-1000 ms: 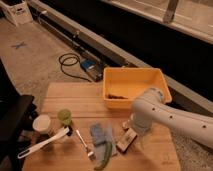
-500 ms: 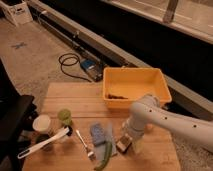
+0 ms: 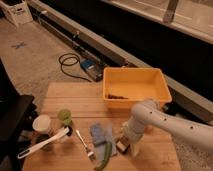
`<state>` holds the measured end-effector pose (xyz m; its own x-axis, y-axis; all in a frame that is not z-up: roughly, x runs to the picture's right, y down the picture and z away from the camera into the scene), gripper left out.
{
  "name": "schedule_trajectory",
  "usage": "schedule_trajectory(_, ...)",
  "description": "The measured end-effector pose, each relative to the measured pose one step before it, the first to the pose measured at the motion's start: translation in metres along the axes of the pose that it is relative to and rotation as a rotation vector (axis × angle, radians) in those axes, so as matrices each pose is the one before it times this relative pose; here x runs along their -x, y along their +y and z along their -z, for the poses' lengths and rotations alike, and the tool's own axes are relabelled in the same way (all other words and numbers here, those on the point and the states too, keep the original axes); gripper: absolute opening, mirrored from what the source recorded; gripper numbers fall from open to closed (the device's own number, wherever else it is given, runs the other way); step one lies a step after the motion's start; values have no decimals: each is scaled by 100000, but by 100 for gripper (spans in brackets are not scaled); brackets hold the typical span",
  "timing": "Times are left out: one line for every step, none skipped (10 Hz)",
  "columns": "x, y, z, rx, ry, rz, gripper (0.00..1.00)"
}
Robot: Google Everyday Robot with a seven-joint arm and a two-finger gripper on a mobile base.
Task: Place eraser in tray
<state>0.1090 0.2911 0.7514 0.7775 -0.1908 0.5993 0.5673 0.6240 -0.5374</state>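
Note:
The eraser, a small tan block with a dark lower layer, lies on the wooden table in front of the tray and right of a blue cloth. The tray is a large yellow-orange bin at the table's far right, with a few small dark bits inside near its front left. My gripper hangs from the white arm that comes in from the right. It is down right at the eraser, partly covering its far end.
A blue cloth, a green pod and a fork lie left of the eraser. A white utensil, a white cup and a green cup stand at the left. A black chair is beside the table.
The arm has moved mainly down, bringing the gripper from above the eraser closer to it. The eraser has hardly moved.

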Motion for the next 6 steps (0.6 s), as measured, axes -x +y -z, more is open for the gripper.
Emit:
schedule_trajectory(-6, -248, -285, 478, -150, 0, 76)
schedule_trajectory(43, -57, -35, 396, 37, -59, 70)
schedule_trajectory(-9, 88, -38, 502, 100, -128, 58)
schedule_trajectory(118, -72, -72, 246, 211, 509, 47)
schedule_trajectory(253, -188, -102, 430, 315, 1137, 37)
schedule_trajectory(132, -71, -42, 228, 349, 637, 26)
